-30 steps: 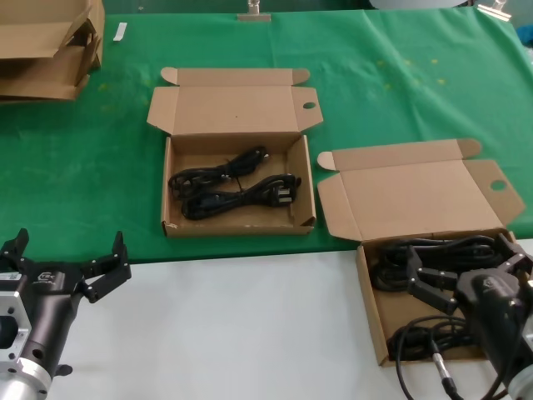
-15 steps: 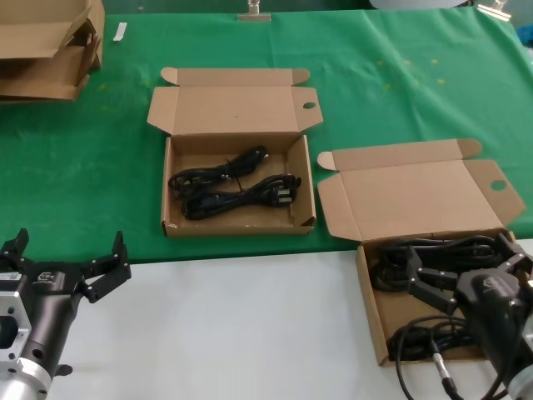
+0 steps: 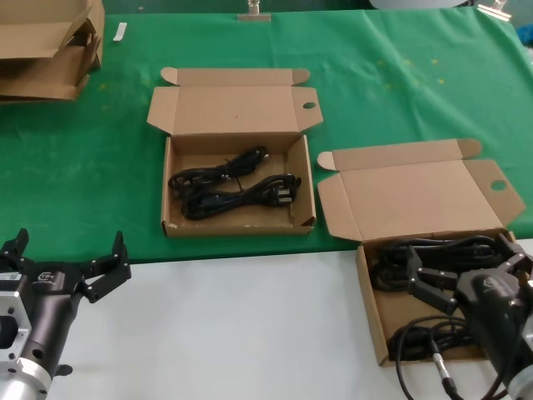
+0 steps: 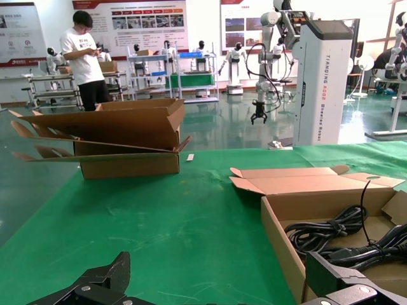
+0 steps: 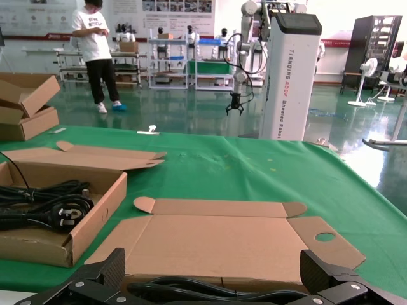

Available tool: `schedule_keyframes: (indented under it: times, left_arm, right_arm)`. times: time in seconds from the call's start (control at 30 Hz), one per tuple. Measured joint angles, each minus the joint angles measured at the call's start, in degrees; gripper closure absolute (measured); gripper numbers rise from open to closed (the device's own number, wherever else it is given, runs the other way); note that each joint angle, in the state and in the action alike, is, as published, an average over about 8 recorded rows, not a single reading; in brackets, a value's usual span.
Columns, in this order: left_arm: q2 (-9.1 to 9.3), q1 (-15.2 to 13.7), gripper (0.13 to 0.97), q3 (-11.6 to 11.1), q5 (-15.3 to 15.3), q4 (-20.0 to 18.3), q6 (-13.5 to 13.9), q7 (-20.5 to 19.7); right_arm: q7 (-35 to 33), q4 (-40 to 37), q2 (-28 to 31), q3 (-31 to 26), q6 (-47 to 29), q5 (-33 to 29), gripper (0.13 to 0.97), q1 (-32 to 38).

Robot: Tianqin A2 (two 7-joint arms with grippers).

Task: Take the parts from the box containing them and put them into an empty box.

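Holding the right gripper (image 3: 466, 271) low over the source box (image 3: 371, 321) at the near right, on the white tabletop (image 3: 241, 325) where it meets the green cloth (image 3: 400, 83). Spreading its fingers (image 5: 95, 279) wide apart and clamping nothing. Hanging directly above the black power cords (image 3: 433, 248) coiled along the far side of that box, with one finger toward the left of the bundle and the other toward the right wall; whether the tips are touching the cable cannot be told. Showing a second looped cord (image 3: 416, 337) in the near part of the same box, spilling over its near edge, and the lid (image 3: 416, 196) lying open and flat toward the far side, its round hole at the right.

Resting the left gripper (image 3: 68, 254) at the near left over the white tabletop, fingers likewise spread apart and gripping nothing, well apart from both boxes.

Displaying the squarer box (image 3: 166, 187) in the middle of the green cloth, lid folded back, already carrying two cord bundles (image 3: 233, 190) lying side by side across its floor, plugs toward the right.

Leaving a pile of open cardboard (image 3: 42, 50) boxes at the far left corner of the cloth.
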Motion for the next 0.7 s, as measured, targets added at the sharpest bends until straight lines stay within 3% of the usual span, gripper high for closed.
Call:
schedule_keyframes:
  times: [0.7]
  left_arm:
    - [0.0, 0.0, 0.132, 0.0, 0.0, 0.0, 0.0, 0.0]
  right_arm:
    - [0.0, 0.0, 0.0, 0.0, 0.0, 0.0, 0.129, 0.0]
